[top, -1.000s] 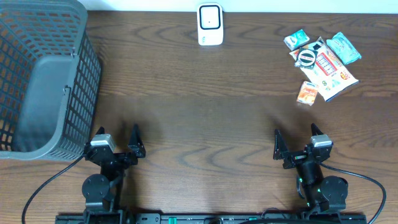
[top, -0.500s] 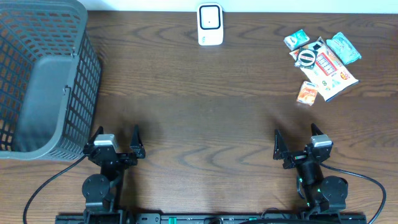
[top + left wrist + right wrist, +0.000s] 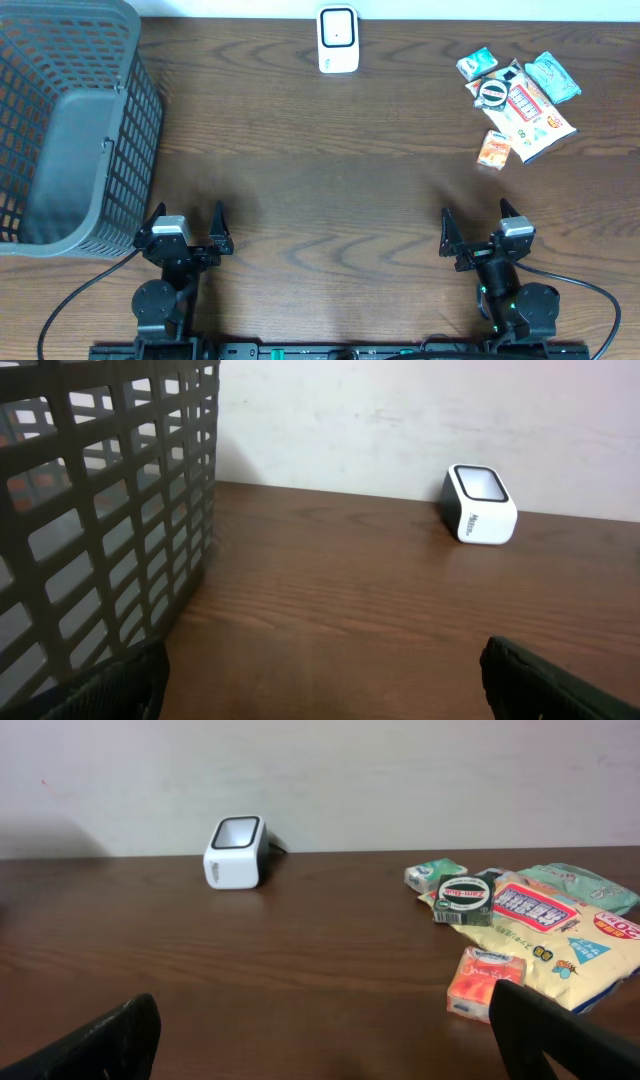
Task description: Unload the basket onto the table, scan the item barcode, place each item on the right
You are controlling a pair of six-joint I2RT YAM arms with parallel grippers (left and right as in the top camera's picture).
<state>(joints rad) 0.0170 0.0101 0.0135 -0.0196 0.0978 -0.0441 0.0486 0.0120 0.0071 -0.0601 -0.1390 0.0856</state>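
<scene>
A white barcode scanner [image 3: 338, 39] [image 3: 481, 504] [image 3: 234, 853] stands at the table's far edge, centre. Several small packaged items lie in a cluster at the far right: an orange packet [image 3: 493, 149] [image 3: 485, 982], a yellow snack bag [image 3: 530, 112] [image 3: 570, 935], a round-labelled dark box [image 3: 493, 94] [image 3: 463, 901] and teal packets [image 3: 553, 76]. My left gripper [image 3: 186, 228] [image 3: 320, 685] rests open at the near left, nothing between its fingers. At the near right my right gripper [image 3: 478, 228] [image 3: 325, 1040] is open too, also empty, well short of the items.
A large grey mesh basket [image 3: 70, 120] [image 3: 90, 520] fills the left side of the table, just beyond my left gripper. Bare brown wood [image 3: 330, 170] lies between the grippers, the scanner and the items. A pale wall runs behind the far edge.
</scene>
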